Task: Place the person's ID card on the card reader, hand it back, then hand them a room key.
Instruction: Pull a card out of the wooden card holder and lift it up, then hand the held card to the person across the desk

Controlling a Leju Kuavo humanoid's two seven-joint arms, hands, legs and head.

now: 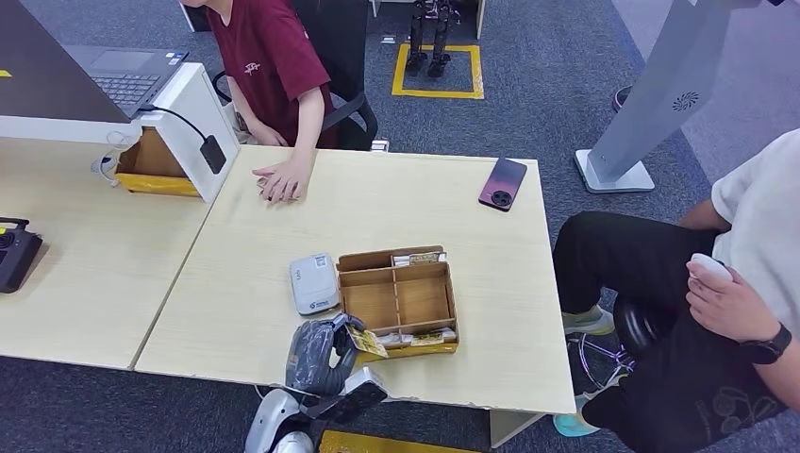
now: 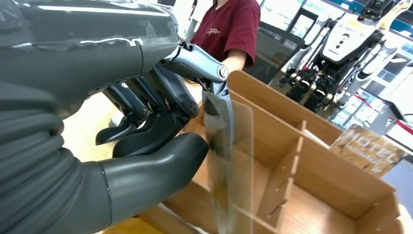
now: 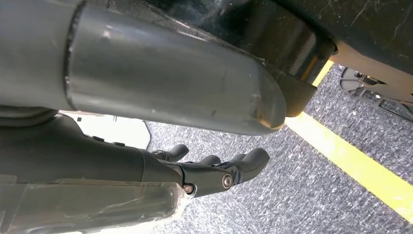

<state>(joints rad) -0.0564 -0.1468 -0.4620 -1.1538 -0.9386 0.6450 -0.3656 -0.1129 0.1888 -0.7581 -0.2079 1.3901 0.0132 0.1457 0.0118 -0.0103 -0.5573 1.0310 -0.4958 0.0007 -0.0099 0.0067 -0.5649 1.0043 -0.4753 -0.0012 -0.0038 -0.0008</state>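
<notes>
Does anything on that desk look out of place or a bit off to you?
One thing: a dark red phone lies alone, askew, near the table's far edge. Otherwise it looks tidy: the white card reader sits beside the wooden box, and the left hand holds a card at the box's near corner.

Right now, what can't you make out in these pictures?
- Print on the card pinched in the left hand: left wrist view shows it edge-on with glare; too small in the head view.
- Labels on the cards in the wooden box: too small, head view.
- Right hand: its thumb hides the palm, right wrist view.
- Card reader lettering: too small.
</notes>
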